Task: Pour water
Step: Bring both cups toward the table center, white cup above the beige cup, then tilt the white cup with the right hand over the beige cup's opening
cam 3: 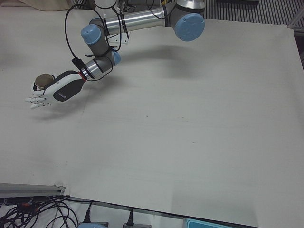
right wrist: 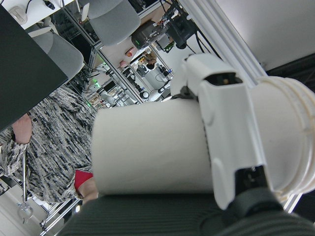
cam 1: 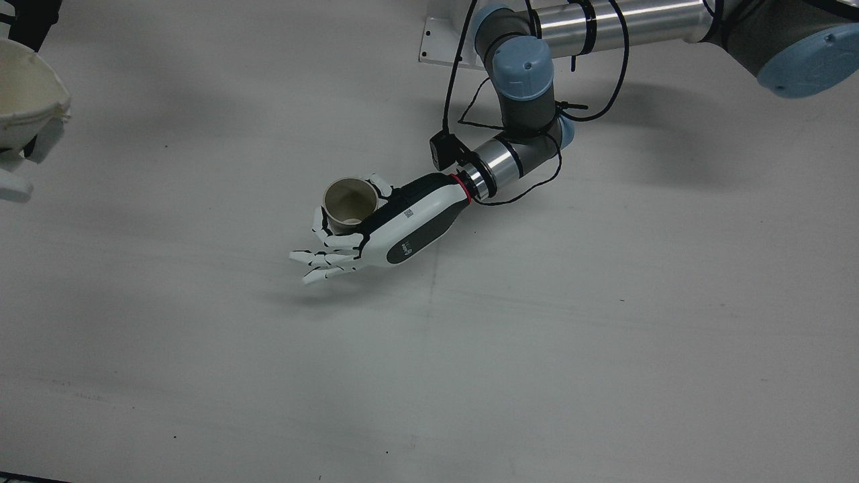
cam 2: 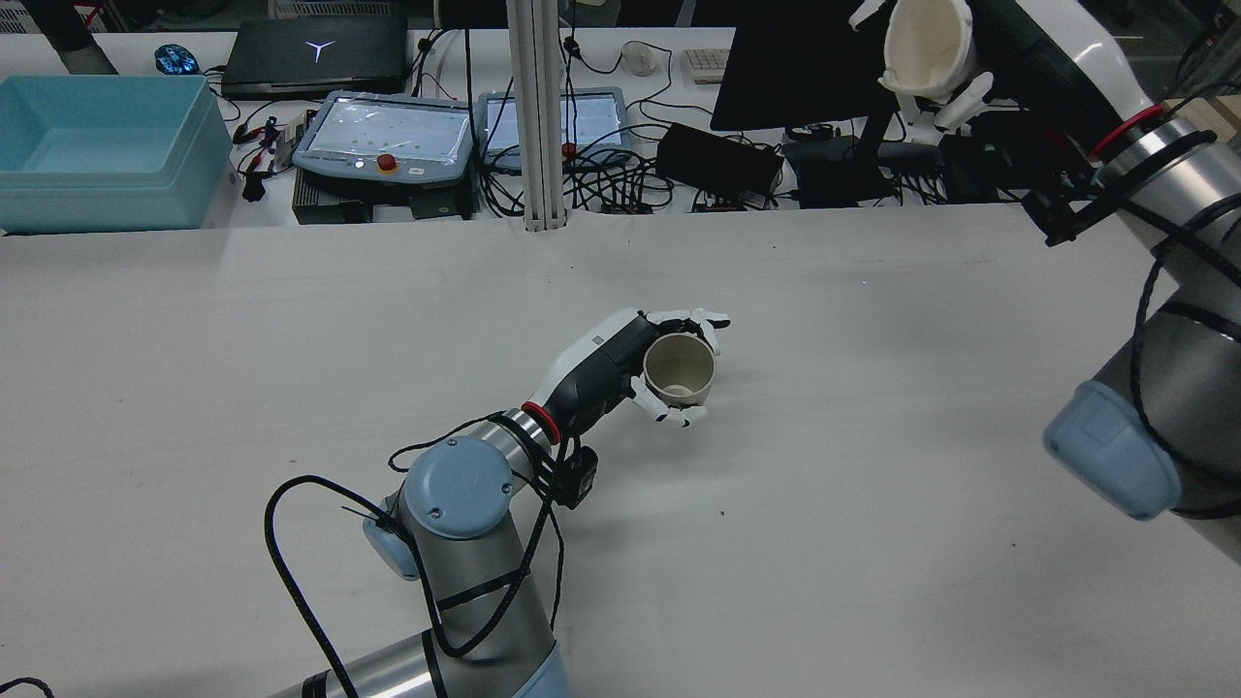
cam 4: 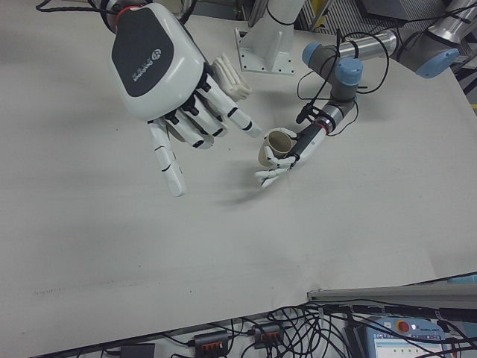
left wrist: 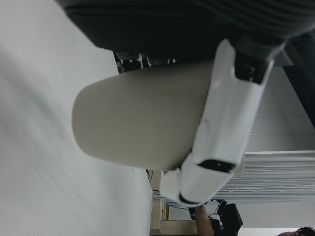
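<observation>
My left hand is shut on a beige cup near the middle of the table, thumb and one finger round its wall, the other fingers spread. The cup stands upright, mouth up, in the front view and the left hand view. My right hand is raised high at the far right and is shut on a white ribbed cup. That cup shows at the front view's left edge and in the right hand view. The two cups are far apart.
The white table spreads wide around the left hand. Behind its far edge lie a blue bin, teach pendants, a monitor and cables. A post stands at the back middle.
</observation>
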Robot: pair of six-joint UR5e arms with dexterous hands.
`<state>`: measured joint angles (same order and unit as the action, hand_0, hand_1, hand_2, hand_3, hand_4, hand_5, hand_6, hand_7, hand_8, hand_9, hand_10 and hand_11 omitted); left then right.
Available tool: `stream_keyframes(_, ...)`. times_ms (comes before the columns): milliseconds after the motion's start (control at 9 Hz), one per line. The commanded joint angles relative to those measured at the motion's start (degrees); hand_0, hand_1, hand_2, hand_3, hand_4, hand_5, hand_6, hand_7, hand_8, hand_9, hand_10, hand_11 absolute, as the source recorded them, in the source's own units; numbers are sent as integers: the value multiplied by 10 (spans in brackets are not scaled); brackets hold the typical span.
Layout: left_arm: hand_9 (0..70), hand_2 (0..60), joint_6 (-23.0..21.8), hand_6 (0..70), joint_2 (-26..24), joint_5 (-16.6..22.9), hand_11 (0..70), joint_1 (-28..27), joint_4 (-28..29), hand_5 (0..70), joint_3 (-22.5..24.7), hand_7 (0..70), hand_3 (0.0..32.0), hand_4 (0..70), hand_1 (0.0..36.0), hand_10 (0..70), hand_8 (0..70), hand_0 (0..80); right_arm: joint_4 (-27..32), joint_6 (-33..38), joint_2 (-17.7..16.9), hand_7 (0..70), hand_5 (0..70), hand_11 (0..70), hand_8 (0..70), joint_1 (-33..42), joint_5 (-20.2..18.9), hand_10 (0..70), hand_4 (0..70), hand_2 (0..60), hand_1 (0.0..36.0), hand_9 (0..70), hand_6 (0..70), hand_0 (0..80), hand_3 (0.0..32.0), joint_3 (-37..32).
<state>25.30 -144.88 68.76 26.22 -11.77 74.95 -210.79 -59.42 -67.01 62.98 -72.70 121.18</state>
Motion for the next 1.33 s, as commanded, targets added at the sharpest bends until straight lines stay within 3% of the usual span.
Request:
stream_keyframes(0,64,600,0,240,-11,-4,181,5,3,700,-8,181,0,499,360,99,129,800,-32,-109,40,700,273,37,511,-98,19,0,335,600,360,661,700,800,0,1)
stream_keyframes(444,64,600,-2,240,-11,0,177,23,3,700,-5,181,0,501,360,96,129,800,-74,-181,32,699,265,5,486,-179,50,0,299,600,360,626,644,800,0,18)
stream_keyframes(1000,58,600,-3,232,-17,1,168,20,-5,700,1,175,0,491,360,90,125,800,-73,-221,32,615,266,22,488,-218,80,0,237,600,360,624,604,800,0,-23)
stream_keyframes(1222,56,600,-5,229,-14,4,164,20,-8,700,6,174,0,489,360,88,123,800,-73,-211,27,591,267,41,488,-213,82,0,215,600,360,622,594,800,0,3)
